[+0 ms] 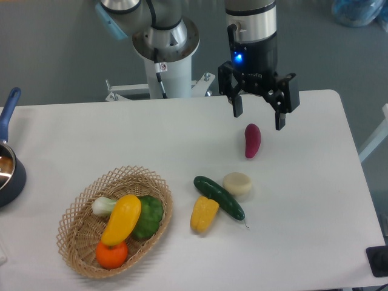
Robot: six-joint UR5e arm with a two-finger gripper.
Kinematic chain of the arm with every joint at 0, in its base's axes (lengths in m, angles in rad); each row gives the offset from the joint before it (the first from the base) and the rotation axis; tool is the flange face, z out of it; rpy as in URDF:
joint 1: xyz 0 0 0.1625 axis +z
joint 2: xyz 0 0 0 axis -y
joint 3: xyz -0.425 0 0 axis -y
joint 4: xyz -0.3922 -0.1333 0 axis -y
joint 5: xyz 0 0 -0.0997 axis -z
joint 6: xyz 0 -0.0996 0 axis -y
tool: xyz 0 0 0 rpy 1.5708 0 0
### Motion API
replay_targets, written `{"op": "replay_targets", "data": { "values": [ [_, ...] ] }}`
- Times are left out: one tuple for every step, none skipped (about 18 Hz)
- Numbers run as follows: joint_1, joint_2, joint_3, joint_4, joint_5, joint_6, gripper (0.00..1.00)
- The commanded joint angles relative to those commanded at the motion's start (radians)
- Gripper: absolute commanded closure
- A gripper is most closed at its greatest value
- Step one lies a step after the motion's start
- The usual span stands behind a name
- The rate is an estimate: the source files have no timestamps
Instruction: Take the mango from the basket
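The gripper (259,116) hung high in the upper middle of the frame, fingers spread apart and nothing between them. It was over the far side of the table (315,212), just above a purple sweet potato (252,140), and well away from the job. So this looked like the very start: the approach was not yet made, the pick not begun.

The target sat down in the lower left. There the basket (76,209) held the mango (122,219), lying diagonally across the middle, its upper end toward the right and its lower end resting against an orange (112,254). It was smooth, yellow, long and a little curved. A green vegetable (148,216) pressed along its right side and a pale one (103,207) peeked out at its upper left.

The next move, by my reckoning, called for a long travel down and left across the frame, then a descent with the fingers set across the narrow width of the fruit. Tight company on both flanks, so clearance could be the trouble.

Mid-table, the yellow pepper (204,214), cucumber (219,197) and a pale round piece (237,183) were decoys to pass over. A dark pot (11,176) sat at the left edge.
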Motion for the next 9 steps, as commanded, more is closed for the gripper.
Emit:
{"op": "replay_targets", "data": {
  "values": [
    [-0.002,0.0,0.0,0.002,0.0,0.003,0.0],
    [-0.003,0.0,0.0,0.012,0.0,0.009,0.0],
    [-0.003,-0.002,0.0,0.018,0.002,0.014,0.0],
    [-0.003,-0.002,-0.002,0.021,0.002,0.014,0.0],
    [-0.005,0.0,-0.003,0.021,0.002,0.012,0.0],
    [-0.006,0.0,-0.006,0.021,0.003,0.005,0.0],
    [-0.006,0.002,-0.017,0.023,0.003,0.0,0.0],
    [-0.006,0.006,-0.024,0.025,0.002,0.0,0.0],
    [-0.006,0.014,-0.038,0.023,0.002,-0.002,0.0]
  ]
}}
